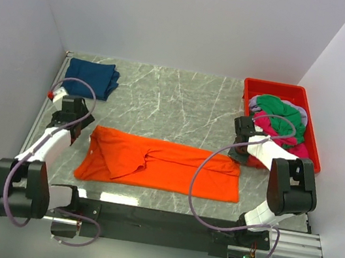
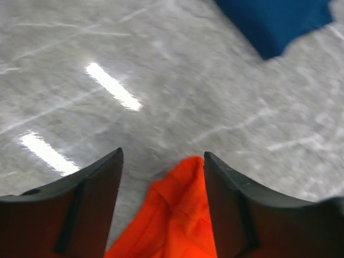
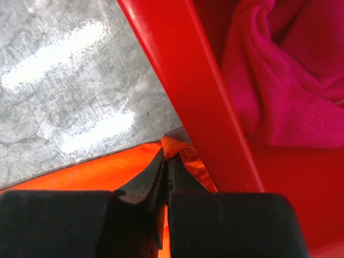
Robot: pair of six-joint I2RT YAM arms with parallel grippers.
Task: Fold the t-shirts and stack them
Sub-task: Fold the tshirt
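The orange t-shirt (image 1: 160, 163) lies flat across the middle of the table, folded lengthwise. My right gripper (image 1: 239, 152) is shut on its far right corner (image 3: 173, 146), right against the wall of the red bin (image 3: 188, 91). My left gripper (image 1: 77, 126) is open at the shirt's far left corner; the orange tip (image 2: 183, 204) lies between the spread fingers (image 2: 226, 204), unclamped. The navy t-shirt (image 1: 90, 78) lies folded at the back left and also shows in the left wrist view (image 2: 274, 21). Green (image 1: 275, 108), magenta (image 1: 287, 138) and grey (image 1: 297, 113) shirts sit bunched in the bin.
The red plastic bin (image 1: 253, 93) stands at the back right, its left wall touching my right gripper. White walls close the table on three sides. Purple cables loop from both arms over the near part of the table.
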